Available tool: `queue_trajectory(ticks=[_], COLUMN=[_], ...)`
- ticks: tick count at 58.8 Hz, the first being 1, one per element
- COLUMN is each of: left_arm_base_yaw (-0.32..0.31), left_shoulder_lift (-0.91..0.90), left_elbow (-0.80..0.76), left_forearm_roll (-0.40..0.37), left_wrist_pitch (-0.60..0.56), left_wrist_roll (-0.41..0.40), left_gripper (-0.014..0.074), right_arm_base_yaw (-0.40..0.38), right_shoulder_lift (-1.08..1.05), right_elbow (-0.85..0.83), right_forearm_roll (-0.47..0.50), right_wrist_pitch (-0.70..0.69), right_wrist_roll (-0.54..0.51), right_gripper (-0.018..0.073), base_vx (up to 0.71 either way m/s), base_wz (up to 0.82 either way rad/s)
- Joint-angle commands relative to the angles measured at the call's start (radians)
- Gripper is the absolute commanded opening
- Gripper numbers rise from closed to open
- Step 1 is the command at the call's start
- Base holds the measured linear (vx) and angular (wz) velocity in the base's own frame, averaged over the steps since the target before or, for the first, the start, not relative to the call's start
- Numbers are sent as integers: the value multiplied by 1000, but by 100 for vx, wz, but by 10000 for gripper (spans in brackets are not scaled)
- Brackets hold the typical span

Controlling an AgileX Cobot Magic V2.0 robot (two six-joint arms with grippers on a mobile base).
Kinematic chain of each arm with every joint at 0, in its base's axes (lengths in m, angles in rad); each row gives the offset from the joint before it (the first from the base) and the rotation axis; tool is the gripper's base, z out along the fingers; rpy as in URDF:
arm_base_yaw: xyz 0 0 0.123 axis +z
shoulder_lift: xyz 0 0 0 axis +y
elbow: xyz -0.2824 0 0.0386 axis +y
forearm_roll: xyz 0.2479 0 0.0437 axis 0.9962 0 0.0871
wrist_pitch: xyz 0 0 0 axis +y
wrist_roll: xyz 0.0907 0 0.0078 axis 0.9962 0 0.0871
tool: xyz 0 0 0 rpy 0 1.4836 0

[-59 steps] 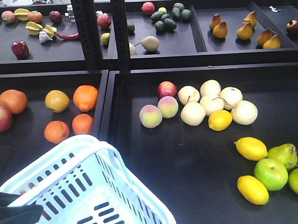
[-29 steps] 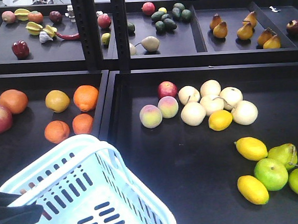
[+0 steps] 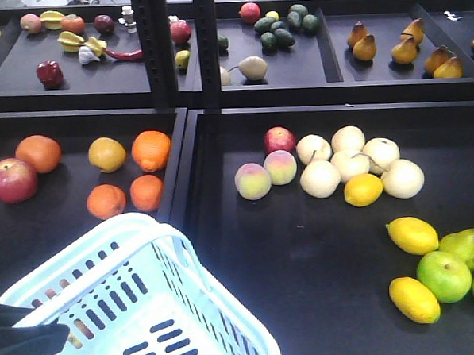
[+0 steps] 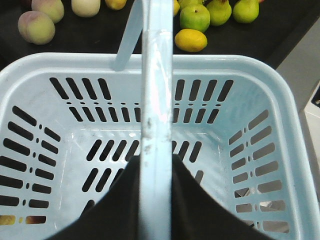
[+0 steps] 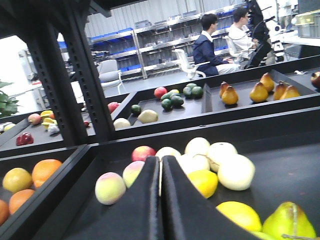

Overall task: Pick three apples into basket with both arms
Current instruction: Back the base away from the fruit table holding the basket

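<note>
- Since a second ago, the whole shelf has slid toward the right of the front view. The dark red apple (image 3: 12, 180) with a yellow-green patch now sits fully inside the left edge, while the basket (image 3: 36, 293) has kept its lower-left corner.
- That apple lies beside an orange at the left in the left-hand tray, above the basket in the front view, with most of the oranges (image 3: 152, 148) to its right.
- A second red apple (image 3: 279, 139) touches the peaches (image 3: 253, 181) near the centre. I cannot tell whether it is the dull kind I want or a brighter one.
- No apple shows inside the basket, though my own jaws hide part of its floor.
- My left gripper (image 4: 156, 172) is clamped on the handle (image 4: 157, 100), with one jaw on each side of the bar and the basket hanging square beneath.
- My right gripper (image 5: 160, 162) has its jaws pressed together with nothing between them. It points at the pale fruit cluster, not at the left apple.
- To do this well, I should spread those jaws before descending and come down over the apple's crown from above.
- I should also stay clear of the oranges so nothing rolls.
- The left arm should bring the basket's open mouth near the tray divider (image 3: 177, 165), shortening the carry.
- The handle bar crosses the middle of the mouth, so I should drop the fruit to one side of it.
</note>
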Motion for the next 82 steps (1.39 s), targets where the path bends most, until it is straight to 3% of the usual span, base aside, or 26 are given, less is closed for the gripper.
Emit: queue_trajectory(ticks=[1, 82], left_arm_base_yaw=[-4, -4], left_shoulder_lift=[-5, -5], left_elbow=[-27, -27], left_forearm_roll=[-58, -58], left_wrist_pitch=[-75, -75], left_wrist_roll=[-6, -6], left_gripper=[-6, -6], right_arm_base_yaw=[-6, -6], right_shoulder_lift=[-12, -12], right_elbow=[11, 11], right_forearm_roll=[-6, -6], right_wrist_pitch=[-73, -73], right_wrist_roll=[-7, -7], right_gripper=[-6, -6], base_vx=[-4, -8], base_wz=[16, 31])
